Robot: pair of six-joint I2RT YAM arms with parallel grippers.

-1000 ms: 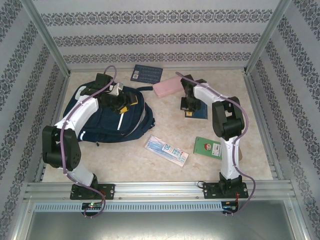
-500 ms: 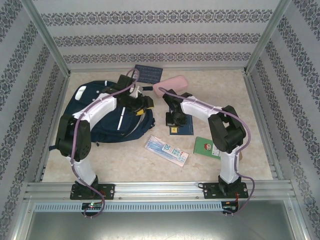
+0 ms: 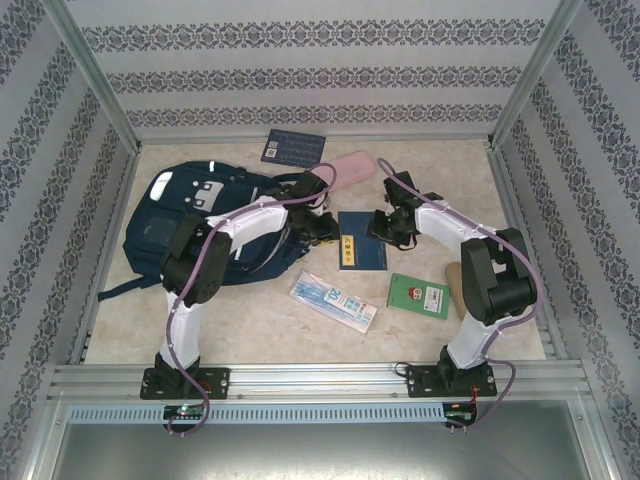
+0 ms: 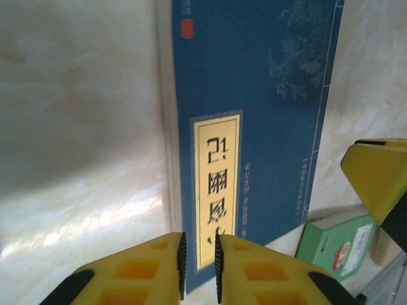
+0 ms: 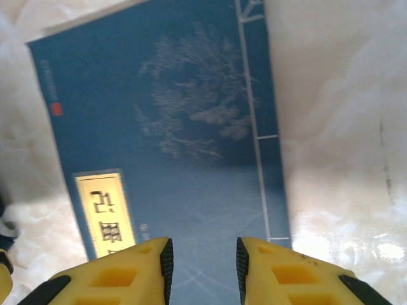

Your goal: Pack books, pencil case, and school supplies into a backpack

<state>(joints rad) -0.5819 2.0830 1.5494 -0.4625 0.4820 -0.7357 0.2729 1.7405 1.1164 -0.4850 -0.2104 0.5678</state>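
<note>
Marble tabletop: backpack left, dark blue book beside, outside.

Bright, even light from above.
Glare streaks the tabletop; the close wrist views are soft and slightly blurred.

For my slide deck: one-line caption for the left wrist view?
Left gripper, fingers nearly closed, poised over the blue book lying on the table.

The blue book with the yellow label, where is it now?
In the top view the blue book lies flat mid-table, between the left claw and the right claw, beyond the green book.
</note>
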